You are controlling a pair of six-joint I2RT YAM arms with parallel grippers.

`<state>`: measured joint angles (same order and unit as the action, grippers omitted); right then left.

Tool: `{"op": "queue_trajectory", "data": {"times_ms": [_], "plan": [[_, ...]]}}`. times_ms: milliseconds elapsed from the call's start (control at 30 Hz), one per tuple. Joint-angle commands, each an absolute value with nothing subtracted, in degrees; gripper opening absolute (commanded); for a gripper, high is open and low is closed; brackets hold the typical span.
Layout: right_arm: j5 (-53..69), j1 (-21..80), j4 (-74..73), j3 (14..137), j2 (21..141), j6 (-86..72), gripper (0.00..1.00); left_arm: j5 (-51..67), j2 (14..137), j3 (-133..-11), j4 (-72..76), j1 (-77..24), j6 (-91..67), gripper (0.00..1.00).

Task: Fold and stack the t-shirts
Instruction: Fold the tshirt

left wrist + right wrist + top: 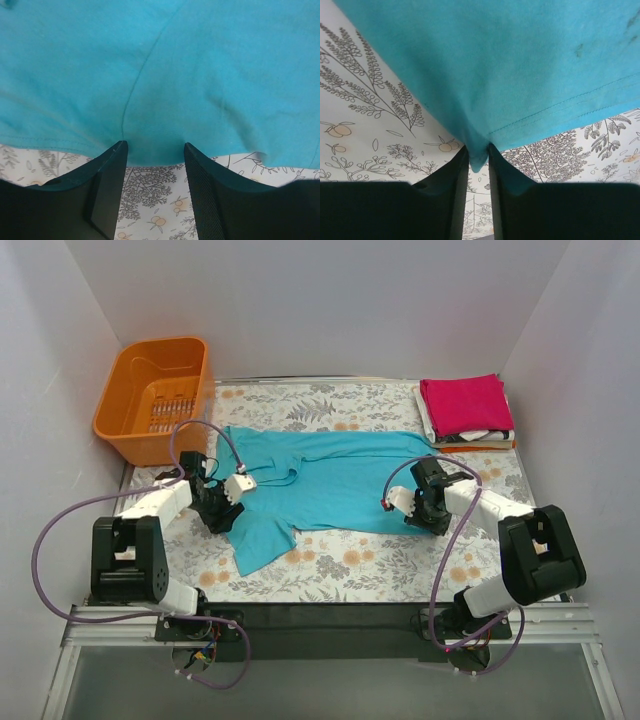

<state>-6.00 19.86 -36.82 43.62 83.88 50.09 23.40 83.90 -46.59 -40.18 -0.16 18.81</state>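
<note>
Left fingers (107,175) wide apart at teal t-shirt (340,478) hem; right fingers (452,186) tight on its corner

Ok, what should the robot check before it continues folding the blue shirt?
1. Hold of the right gripper on the teal t-shirt: ok, shut on a hem corner.
2. Hold of the left gripper on it: not ok, open, with the hem just reaching between its fingertips.
3. Shirt on the table with its far side folded in: ok, though rumpled near the left gripper.
4. The folded stack at the far right is tidy, pink on top: ok.
5. The orange basket sits off the shirt: ok.
</note>
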Motion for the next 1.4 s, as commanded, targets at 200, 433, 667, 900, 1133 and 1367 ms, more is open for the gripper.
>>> {"op": "queue_trajectory", "data": {"times_ms": [200, 433, 667, 900, 1133, 1367], "plan": [[-7.8, 19.8, -31.8, 41.5, 85.7, 51.1, 0.01, 18.5, 82.4, -40.1, -35.7, -0.1, 23.7, 0.23], [-8.4, 19.7, -34.1, 40.3, 81.5, 52.6, 0.01, 20.5, 78.1, -40.8, -41.3, -0.1, 25.5, 0.00], [-5.7, 19.7, -42.1, 39.6, 72.3, 51.9, 0.01, 25.0, 69.3, -41.0, -52.6, -0.1, 28.5, 0.00], [-7.0, 18.2, -43.1, 43.5, 70.0, 53.9, 0.01, 27.0, 69.6, -45.4, -53.7, 4.2, 24.4, 0.00], [-4.5, 13.5, -43.1, 56.2, 81.3, 55.5, 0.01, 32.2, 80.6, -57.8, -53.1, 8.1, 21.4, 0.00], [-3.1, 12.4, -42.8, 65.1, 91.0, 57.1, 0.01, 34.8, 90.7, -68.2, -51.3, 8.1, 15.5, 0.00]]}}
